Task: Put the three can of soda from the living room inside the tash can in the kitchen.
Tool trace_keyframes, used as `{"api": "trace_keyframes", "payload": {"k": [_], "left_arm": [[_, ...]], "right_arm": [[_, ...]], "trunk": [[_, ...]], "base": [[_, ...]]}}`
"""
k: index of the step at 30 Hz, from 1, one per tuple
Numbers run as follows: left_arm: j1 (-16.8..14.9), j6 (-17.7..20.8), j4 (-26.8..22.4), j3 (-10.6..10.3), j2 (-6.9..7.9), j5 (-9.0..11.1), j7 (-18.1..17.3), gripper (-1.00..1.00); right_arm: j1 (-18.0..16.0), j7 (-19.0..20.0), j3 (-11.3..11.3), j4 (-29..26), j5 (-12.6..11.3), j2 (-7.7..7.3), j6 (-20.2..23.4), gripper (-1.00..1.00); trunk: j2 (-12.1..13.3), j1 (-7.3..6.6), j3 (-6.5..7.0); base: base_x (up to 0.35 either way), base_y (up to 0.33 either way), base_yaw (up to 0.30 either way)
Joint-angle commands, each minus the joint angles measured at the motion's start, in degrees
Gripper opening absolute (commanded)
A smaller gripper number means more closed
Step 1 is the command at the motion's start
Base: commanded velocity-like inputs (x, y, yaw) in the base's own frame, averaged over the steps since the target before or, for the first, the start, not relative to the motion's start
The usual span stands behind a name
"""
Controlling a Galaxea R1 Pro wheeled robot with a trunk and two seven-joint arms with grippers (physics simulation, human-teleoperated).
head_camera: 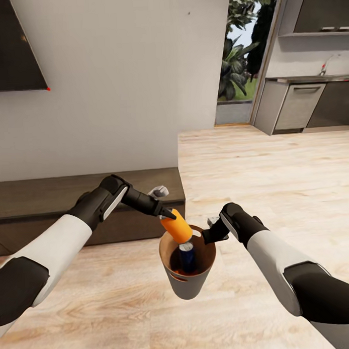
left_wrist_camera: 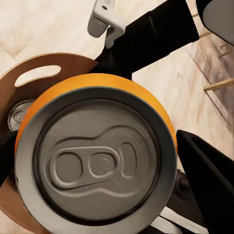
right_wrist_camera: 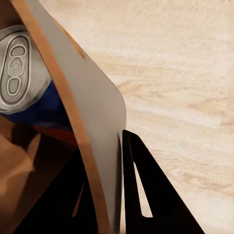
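Left gripper (head_camera: 169,214) is clamped on an orange can (head_camera: 177,226), holding it tilted with its lower end dipping just past the rim of the trash can (head_camera: 191,287). The right gripper (head_camera: 209,237) is closed on the bin's wall at the rim, one finger inside and one outside going by the right wrist view, so it's carrying the bin off the floor. A dark blue can (head_camera: 186,256) already sits inside, right below the orange one, and there's a sliver of orange underneath it in the right wrist view, maybe another can, can't tell for sure. What worries me: the orange can is angled and close to the rim on the left gripper's side, so letting go now could clip the edge and send it onto the wood floor (head_camera: 275,181). Also the bin hangs from a one-sided pinch, so a can dropping in could swing or slip it.
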Motion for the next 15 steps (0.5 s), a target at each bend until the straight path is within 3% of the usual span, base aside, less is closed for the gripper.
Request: {"api": "trace_keyframes", "payload": {"k": [1,9,15], "left_arm": [[0.0,0.0,0.0,0.1,-0.36,0.0,0.7,-1.00],[0.3,-0.1,0.1,0.2,-1.60,0.0,3.9,-1.00],[0.4,-4.0,4.5,-0.3,-1.91,0.0,4.2,-1.00]], "right_arm": [[-0.2,0.4,-0.2,0.2,-1.5,0.01,0.3,-1.00],[-1.6,0.4,-0.1,1.0,-1.5,0.17,0.3,-1.00],[-2.0,0.4,-0.1,1.6,-1.5,0.78,0.3,-1.00]], "trunk": [[0.0,0.00,0.00],[0.0,0.00,0.00],[0.0,0.00,0.00]], "base": [[0.000,0.000,0.000],[0.000,0.000,0.000],[0.000,0.000,0.000]]}}
